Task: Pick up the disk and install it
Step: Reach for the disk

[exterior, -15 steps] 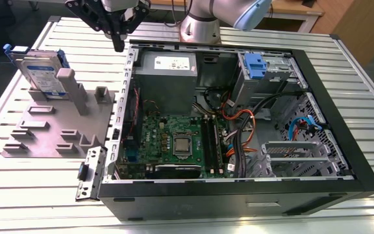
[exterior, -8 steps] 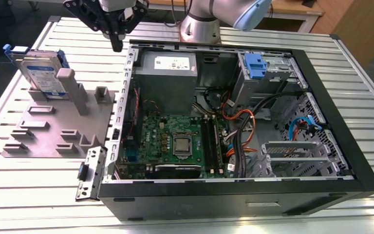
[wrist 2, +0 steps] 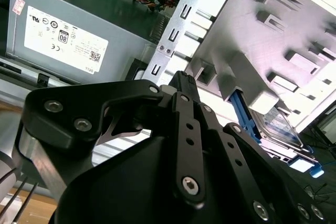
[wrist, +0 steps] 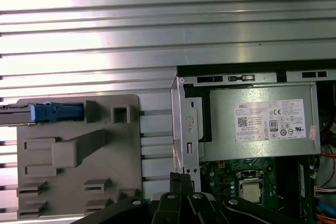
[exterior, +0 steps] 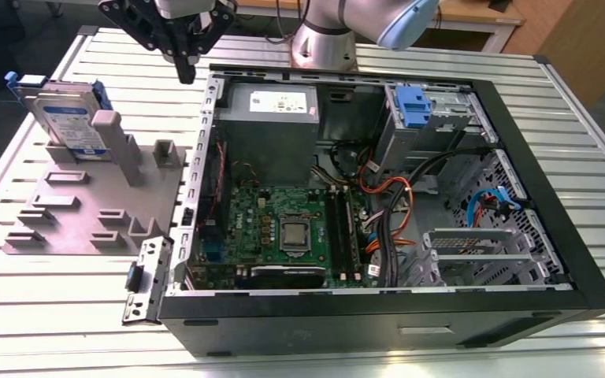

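Observation:
The disk [exterior: 66, 118] is a silver drive with a white-and-blue label in a blue carrier. It stands upright on edge in a slot at the back of the grey fixture [exterior: 82, 213], at the exterior view's left. My gripper [exterior: 185, 74] hangs above the table between the disk and the back left corner of the open computer case [exterior: 554, 197]. Its black fingers are shut, point down and hold nothing. In the first wrist view the disk [wrist: 52, 112] is seen edge-on beyond the fingertips [wrist: 181, 179]. In the second wrist view the disk [wrist 2: 281, 129] lies past the gripper [wrist 2: 181, 77].
Inside the case are a grey power supply [exterior: 271, 106], a green motherboard [exterior: 281, 228], orange and blue cables [exterior: 481, 206] and a silver drive cage with a blue latch [exterior: 413, 106]. The arm's base [exterior: 324, 43] stands behind the case on the slatted metal table [exterior: 61, 315].

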`<state>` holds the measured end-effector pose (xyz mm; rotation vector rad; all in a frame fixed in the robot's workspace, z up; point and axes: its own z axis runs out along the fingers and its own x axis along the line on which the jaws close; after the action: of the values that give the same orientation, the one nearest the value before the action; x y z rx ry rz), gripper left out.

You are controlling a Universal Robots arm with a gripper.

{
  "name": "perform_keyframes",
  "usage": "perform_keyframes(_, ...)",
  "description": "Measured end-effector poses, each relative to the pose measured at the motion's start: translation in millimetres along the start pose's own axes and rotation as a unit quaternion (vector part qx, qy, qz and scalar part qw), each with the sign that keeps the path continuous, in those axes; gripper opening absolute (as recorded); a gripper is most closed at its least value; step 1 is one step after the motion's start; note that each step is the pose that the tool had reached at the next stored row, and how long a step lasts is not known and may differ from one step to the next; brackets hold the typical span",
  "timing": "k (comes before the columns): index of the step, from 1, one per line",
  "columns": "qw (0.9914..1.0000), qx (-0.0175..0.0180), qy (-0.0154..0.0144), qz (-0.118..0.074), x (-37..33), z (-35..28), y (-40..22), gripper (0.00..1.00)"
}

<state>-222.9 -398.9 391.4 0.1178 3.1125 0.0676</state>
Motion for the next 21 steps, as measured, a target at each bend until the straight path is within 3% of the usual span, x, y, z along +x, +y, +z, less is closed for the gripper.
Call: perform_keyframes(21,1.00000,0.0000,0.0001,0.000,6.2,2.7,-0.6,0.11)
